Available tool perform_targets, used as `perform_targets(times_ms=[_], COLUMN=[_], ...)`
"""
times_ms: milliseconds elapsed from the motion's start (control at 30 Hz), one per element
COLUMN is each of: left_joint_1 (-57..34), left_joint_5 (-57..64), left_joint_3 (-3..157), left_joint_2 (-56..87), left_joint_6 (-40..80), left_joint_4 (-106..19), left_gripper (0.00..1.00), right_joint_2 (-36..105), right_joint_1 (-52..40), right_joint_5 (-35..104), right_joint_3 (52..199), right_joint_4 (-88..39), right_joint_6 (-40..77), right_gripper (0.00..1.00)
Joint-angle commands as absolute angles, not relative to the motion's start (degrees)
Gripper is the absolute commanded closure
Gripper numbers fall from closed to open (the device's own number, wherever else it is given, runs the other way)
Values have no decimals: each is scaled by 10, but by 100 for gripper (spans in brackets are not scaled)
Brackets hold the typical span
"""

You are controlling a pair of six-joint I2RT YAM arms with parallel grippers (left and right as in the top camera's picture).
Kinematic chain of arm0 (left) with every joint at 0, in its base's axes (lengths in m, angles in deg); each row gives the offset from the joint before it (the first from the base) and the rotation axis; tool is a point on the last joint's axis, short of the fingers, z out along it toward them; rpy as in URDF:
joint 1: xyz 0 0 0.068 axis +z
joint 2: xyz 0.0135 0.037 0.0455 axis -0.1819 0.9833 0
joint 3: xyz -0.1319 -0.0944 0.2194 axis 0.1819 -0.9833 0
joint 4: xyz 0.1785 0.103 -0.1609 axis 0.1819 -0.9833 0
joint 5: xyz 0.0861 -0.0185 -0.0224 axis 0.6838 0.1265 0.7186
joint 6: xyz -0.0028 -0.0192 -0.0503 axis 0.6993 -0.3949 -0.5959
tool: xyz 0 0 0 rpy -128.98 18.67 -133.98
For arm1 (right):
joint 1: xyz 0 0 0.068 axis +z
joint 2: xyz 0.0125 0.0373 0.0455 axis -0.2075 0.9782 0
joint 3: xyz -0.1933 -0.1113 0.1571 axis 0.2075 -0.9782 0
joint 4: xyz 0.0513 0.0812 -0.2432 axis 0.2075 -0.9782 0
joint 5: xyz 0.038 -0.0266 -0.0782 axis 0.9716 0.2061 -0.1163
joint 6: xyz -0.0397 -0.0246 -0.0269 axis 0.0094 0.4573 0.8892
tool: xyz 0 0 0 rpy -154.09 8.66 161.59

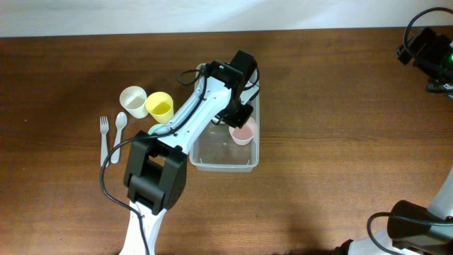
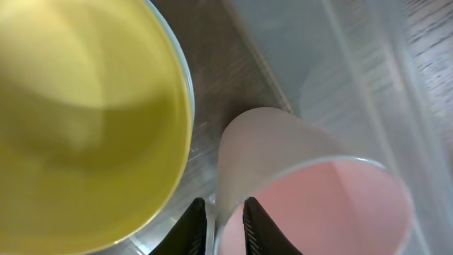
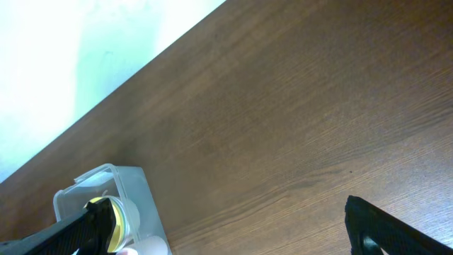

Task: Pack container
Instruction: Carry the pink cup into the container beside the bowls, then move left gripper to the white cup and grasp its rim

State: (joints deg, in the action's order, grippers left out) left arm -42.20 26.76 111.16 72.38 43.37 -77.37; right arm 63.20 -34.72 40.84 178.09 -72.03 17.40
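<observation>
Left pincer [image 2: 219,228] opening at pink cup [image 2: 318,205], clear rectangular container [image 1: 224,167]

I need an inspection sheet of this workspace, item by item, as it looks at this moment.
Surface: brown wooden table, no spills seen.
Job's things: clear container holds a pink cup and a yellow bowl.
Clutter: white cup, yellow cup, fork and spoon, all left of the container.
Grippers: left pincer slightly open at the pink cup's rim; right pincer open, empty.
Cables: black cable loops from the left arm near the fork.
Surroundings: white surface beyond the table's far edge.
</observation>
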Motion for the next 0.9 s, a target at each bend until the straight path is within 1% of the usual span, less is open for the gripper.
perform_targets(times_ms=[0, 167, 267, 333, 400, 467, 500, 533, 633, 667, 700, 733, 767, 867], left_joint_1=[-422, -420, -417, -413, -405, -392, -376, -362, -300, -266, -246, -214, -173, -121], left_joint_5=[286, 306, 315, 338, 385, 433, 455, 462, 453, 435, 420, 390, 348, 344], left_joint_3=[1118, 1209, 1294, 1368, 1419, 1453, 1463, 1464, 1452, 1443, 1438, 1428, 1416, 1393], left_joint_2=[730, 725, 718, 711, 704, 699, 698, 698, 699, 699, 699, 699, 699, 699], left_joint_6=[432, 433, 432, 432, 432, 430, 423, 419, 388, 380, 380, 380, 383, 387], left_joint_4=[-778, -867, -929, -977, -1009, -1033, -1046, -1052, -1060, -1060, -1058, -1053, -1044, -1029], left_gripper=[75, 73, 67, 62, 51, 46, 40, 39, 38, 39, 40, 44, 46, 45], right_joint_2=[634, 634, 634, 634, 634, 634, 634, 634, 634, 634, 634, 634, 634, 634], right_joint_1=[-349, -349, -349, -349, -349, -349, -349, -349, -349, -349, -349, -349, -349, -349], right_joint_5=[406, 406, 406, 406, 406, 406, 406, 406, 406, 406, 406, 406, 406, 406], right_joint_3=[1780, 1780, 1780, 1780, 1780, 1780, 1780, 1780, 1780, 1780, 1780, 1780, 1780, 1780], right_joint_4=[-718, -718, -719, -718, -719, -719, -718, -719, -719, -719, -719, -719, -719, -718], right_joint_6=[169, 169, 169, 169, 169, 169, 169, 169, 169, 169, 169, 169, 169, 169], right_gripper=[1, 1, 1, 1, 1, 1, 1, 1, 1, 1, 1, 1, 1, 1])
